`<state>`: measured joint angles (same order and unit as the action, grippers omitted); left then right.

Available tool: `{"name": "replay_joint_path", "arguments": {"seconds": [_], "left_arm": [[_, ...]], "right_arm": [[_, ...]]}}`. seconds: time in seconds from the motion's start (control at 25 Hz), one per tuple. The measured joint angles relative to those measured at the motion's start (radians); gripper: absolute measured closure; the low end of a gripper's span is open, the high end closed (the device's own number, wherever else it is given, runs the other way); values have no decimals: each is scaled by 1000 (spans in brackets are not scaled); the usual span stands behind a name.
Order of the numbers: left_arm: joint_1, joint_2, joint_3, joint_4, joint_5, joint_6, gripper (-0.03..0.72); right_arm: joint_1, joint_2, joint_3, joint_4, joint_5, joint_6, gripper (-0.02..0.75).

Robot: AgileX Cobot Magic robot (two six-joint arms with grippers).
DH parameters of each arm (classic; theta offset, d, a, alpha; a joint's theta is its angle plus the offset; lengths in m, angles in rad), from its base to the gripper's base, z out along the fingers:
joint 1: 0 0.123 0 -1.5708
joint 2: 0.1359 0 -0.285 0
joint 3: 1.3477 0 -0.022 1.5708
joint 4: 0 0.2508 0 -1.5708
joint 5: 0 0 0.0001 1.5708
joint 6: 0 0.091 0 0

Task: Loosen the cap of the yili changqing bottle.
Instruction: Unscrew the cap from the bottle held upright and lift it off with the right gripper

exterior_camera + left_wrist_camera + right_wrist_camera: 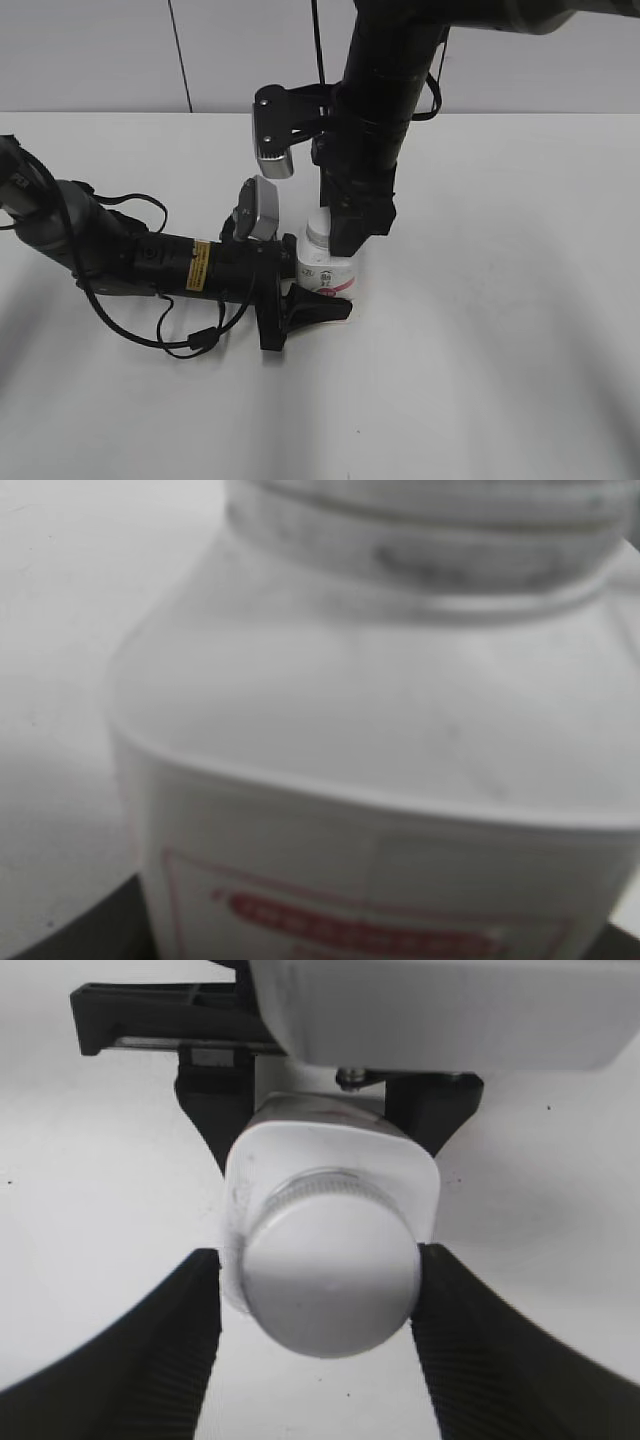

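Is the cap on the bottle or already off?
On: the cap sits on the yili changqing bottle neck in the right wrist view.

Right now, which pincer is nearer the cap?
Right. The right pincer straddles the cap from above; the left pincer holds the bottle lower, at its body.

A white table stands before a pale grey panelled wall.
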<state>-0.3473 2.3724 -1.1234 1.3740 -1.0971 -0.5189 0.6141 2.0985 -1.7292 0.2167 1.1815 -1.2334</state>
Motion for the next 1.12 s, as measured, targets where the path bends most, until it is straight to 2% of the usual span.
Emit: {"name": "replay_joint_path", "arguments": {"seconds": [0.24, 0.64, 0.84, 1.12], "left_arm": [[0, 0, 0, 0, 0, -3, 281], [0, 0, 0, 0, -1, -7, 281], [0, 0, 0, -1, -1, -7, 282], [0, 0, 0, -1, -1, -7, 282]], "right_arm": [[0, 0, -10, 0, 10, 36, 256], [0, 0, -106, 1, 29, 218, 257], [0, 0, -160, 2, 30, 414, 257], [0, 0, -168, 4, 33, 797, 257]]}}
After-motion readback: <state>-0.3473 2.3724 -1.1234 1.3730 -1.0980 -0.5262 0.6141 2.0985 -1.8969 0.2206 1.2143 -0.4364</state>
